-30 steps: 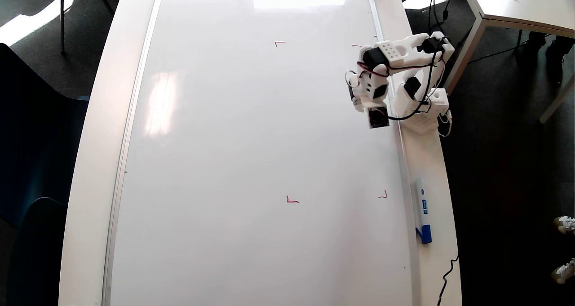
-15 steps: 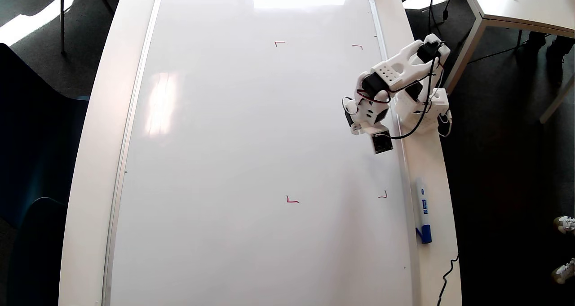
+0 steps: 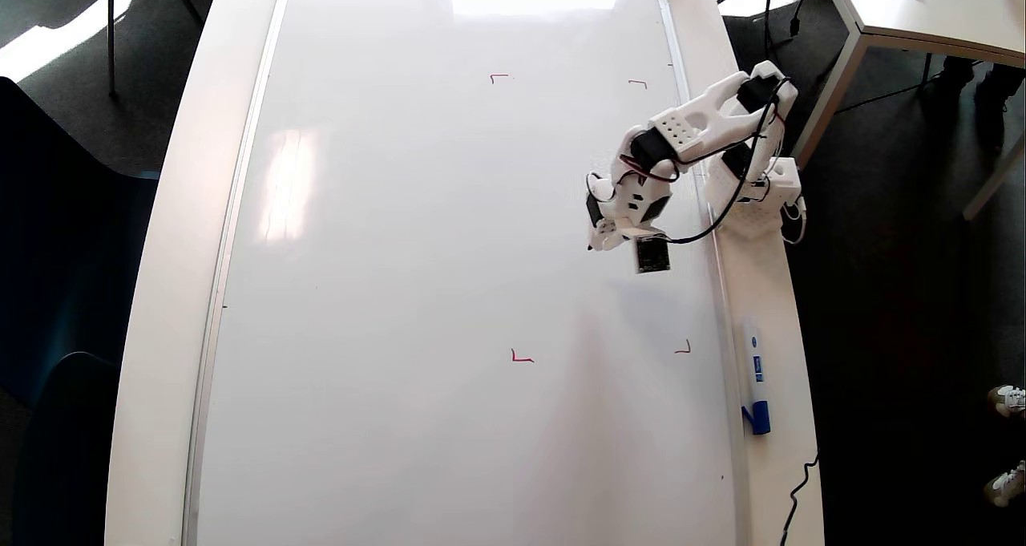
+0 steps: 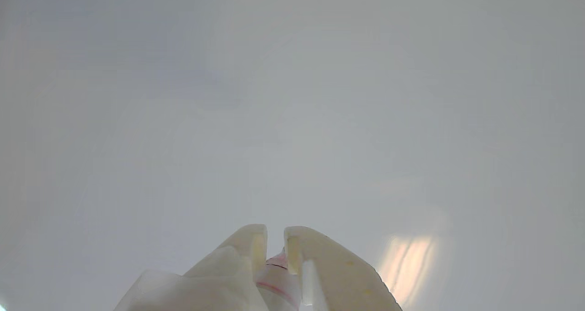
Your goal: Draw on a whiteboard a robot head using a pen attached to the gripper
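Wrist view shows the gripper (image 4: 275,238) pinching the pen (image 4: 277,274), fingers nearly closed around it, red tip pointing forward at the whiteboard (image 4: 292,96). Overhead, the gripper (image 3: 599,241) sits right of the table's centre, mid-length.

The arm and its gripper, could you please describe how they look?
The arm is white 3D-printed plastic with black servos at the joints and a perforated link. Thin black cables loop along it, plus a short red wire. A small dark square module sits by the gripper, whose fingers are off-white, blunt and wedge-shaped.
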You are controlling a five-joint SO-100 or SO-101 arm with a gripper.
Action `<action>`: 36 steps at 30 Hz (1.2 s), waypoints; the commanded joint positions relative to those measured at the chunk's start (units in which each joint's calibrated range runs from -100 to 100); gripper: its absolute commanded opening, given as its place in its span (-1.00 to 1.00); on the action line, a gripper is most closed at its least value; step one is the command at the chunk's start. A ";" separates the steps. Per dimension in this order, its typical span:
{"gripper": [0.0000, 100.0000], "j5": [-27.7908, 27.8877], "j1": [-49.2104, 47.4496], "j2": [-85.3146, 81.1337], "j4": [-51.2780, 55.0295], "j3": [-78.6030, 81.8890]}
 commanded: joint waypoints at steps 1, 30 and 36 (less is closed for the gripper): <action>-0.99 0.18 2.43 3.95 -0.92 -7.97; -0.99 -1.75 2.21 24.07 -0.13 -27.31; -0.99 -1.75 2.14 24.16 -0.13 -27.22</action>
